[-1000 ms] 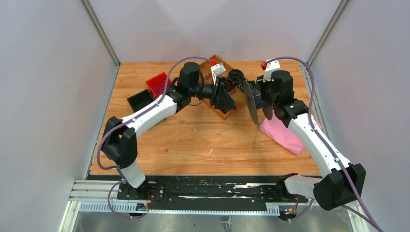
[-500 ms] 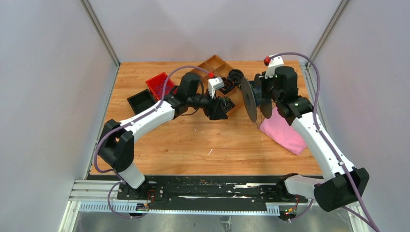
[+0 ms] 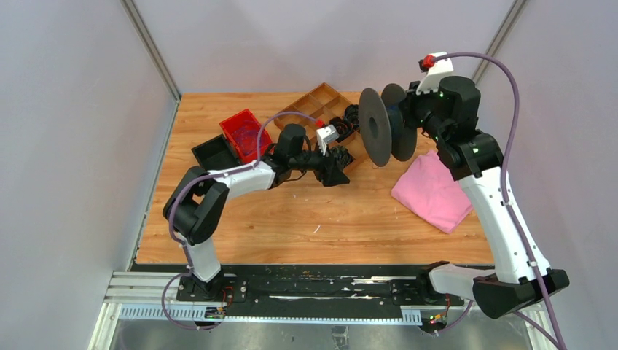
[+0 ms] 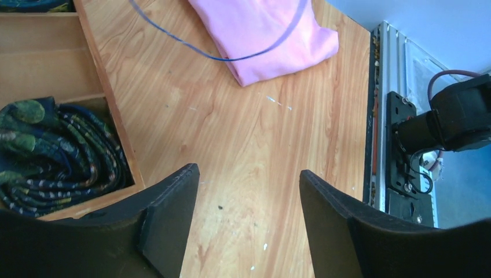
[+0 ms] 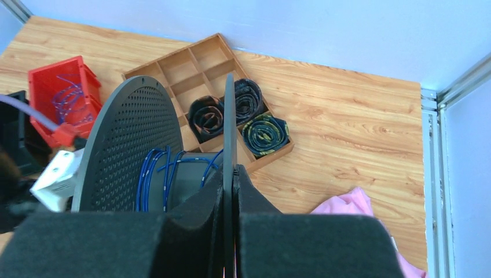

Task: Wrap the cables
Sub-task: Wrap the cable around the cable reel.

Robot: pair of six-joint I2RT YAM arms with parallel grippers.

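The left gripper hangs low with its jaws spread and empty, just beside the partitioned wooden tray. A coil of dark, green-flecked cables lies in the nearest compartment, next to one finger. The right gripper is clamped on one flange of the dark grey perforated round spool, which is wound with thin blue wire.

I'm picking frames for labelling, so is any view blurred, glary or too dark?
Top external: even light, sharp, no glare on the table. Left wrist: pink cloth crisp, the left gripper nearly black. Right wrist: the spool and right gripper crowd the frame, the gripper soft and dark; the wooden tray behind is sharp.
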